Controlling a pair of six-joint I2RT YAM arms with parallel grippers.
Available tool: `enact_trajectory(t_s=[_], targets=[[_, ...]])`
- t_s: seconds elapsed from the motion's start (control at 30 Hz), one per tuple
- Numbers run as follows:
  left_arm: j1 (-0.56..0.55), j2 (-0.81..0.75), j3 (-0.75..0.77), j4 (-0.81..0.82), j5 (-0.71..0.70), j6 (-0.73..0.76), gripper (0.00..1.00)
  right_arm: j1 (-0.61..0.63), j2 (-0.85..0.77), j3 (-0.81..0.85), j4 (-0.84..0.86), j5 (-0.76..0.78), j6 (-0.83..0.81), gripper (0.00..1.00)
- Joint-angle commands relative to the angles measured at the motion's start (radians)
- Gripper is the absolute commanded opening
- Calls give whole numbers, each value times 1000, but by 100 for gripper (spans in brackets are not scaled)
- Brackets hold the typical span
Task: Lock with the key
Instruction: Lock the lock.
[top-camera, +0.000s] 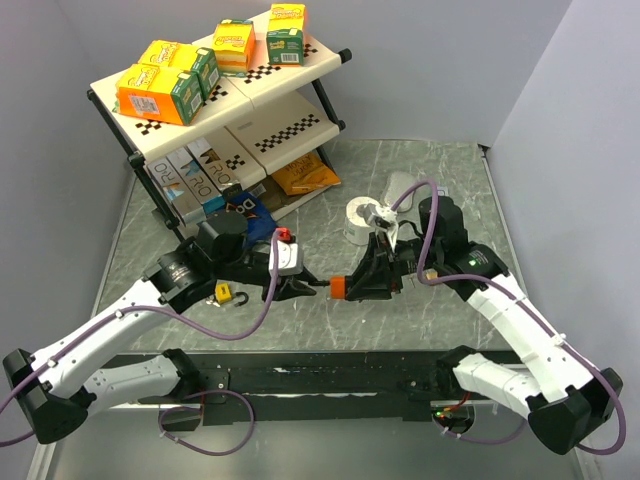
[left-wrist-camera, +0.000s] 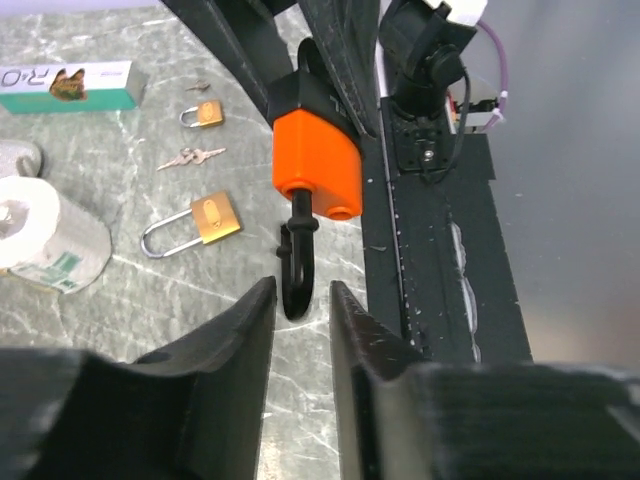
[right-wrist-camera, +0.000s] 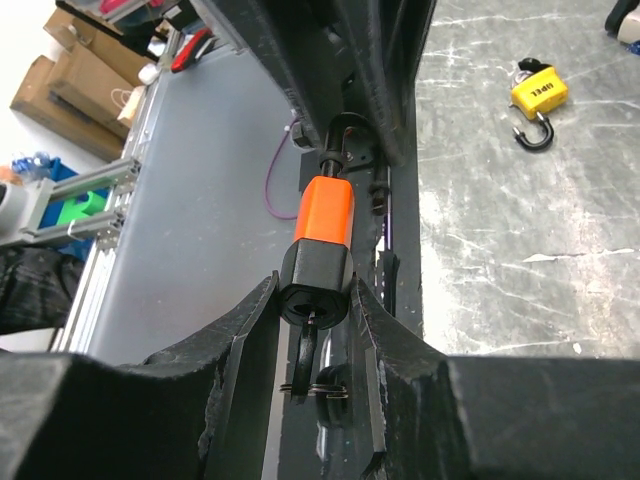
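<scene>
Above the middle of the table, nearer its front edge than its back, the two arms meet nose to nose. The right gripper pinches the black end of the orange padlock and holds it in the air. The key sits in the keyhole on the wrist side, with its ring hanging free.

The black shackle points at the left gripper. Its fingers stand narrowly apart on either side of the bend. I cannot tell whether they press on it or only flank it.

The step in hand looks like taking the shackle. It seems drawn out of the body, so locking is not yet done.

The next move probably calls for a firm pinch on the bend and a straight push along the padlock's axis to seat it. The right grip has to resist that push. After that the key needs turning, and one gripper must let go to reach it.

A yellow padlock lies on the table towards the left edge. Farther back are a paper roll, two brass padlocks and loose keys. A shelf fills the far left corner.
</scene>
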Motion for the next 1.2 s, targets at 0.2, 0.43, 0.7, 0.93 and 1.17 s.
enact_trajectory(t_s=[0.2, 0.43, 0.7, 0.93, 1.17], targets=[[-5, 38, 40, -45, 217, -69, 13, 50, -52, 70, 12, 47, -125, 0], [-5, 60, 50, 2, 245, -158, 1, 113, -82, 67, 14, 123, -208, 0], [-9, 58, 18, 177, 254, -310, 1, 181, -77, 30, 144, 148, -118, 0], [-34, 80, 11, 248, 259, -376, 1, 211, -46, 32, 201, 160, -90, 0], [-42, 83, -15, 392, 208, -480, 1, 245, -28, -2, 310, 148, 17, 0]])
